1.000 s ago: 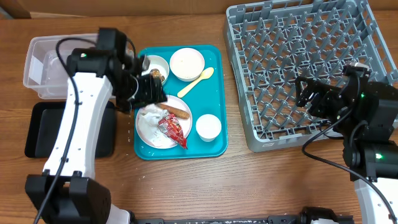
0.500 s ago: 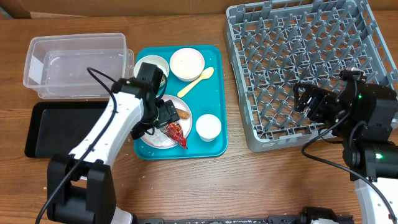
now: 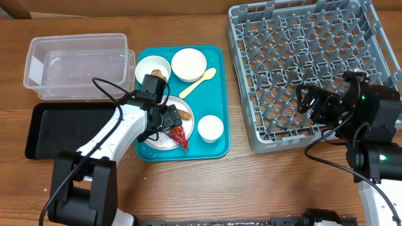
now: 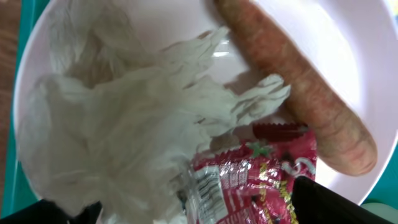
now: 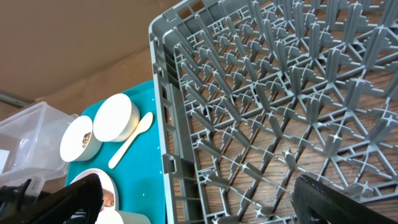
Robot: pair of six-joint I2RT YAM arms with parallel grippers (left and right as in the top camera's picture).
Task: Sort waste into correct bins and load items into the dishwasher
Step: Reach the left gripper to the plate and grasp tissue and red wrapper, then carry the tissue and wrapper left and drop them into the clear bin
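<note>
- Left claw (image 3: 167, 119) is hanging low over the white plate (image 4: 336, 37), on the near left part of the teal tray (image 3: 217, 148).
- Its jaws are standing wide apart and gripping nothing. In the left wrist view the fingers are sitting at the two bottom corners, with the waste lying between them.
- Crumpled white paper (image 4: 118, 124) is covering the left side of the plate.
- Red shiny wrapper (image 4: 261, 177) is lying on the plate, touching the paper and just beside the brown sausage (image 4: 298, 106), which is lying on the plate's right side.
- Small bowl (image 3: 153, 67) with brown lumps in it and a second white bowl (image 3: 189, 64) are sitting at the far end of the tray. The yellow spoon (image 3: 201, 81) is lying near them, and the cup (image 3: 210, 128) is standing to the right of the plate.
- Clear tub (image 3: 78, 66) is sitting far left on the bench (image 3: 251, 182), with the black tray (image 3: 63, 129) just near of it.
- Right claw (image 3: 317, 104) is hovering over the near part of the grey rack (image 3: 295, 63), jaws fully spread and carrying nothing.
</note>
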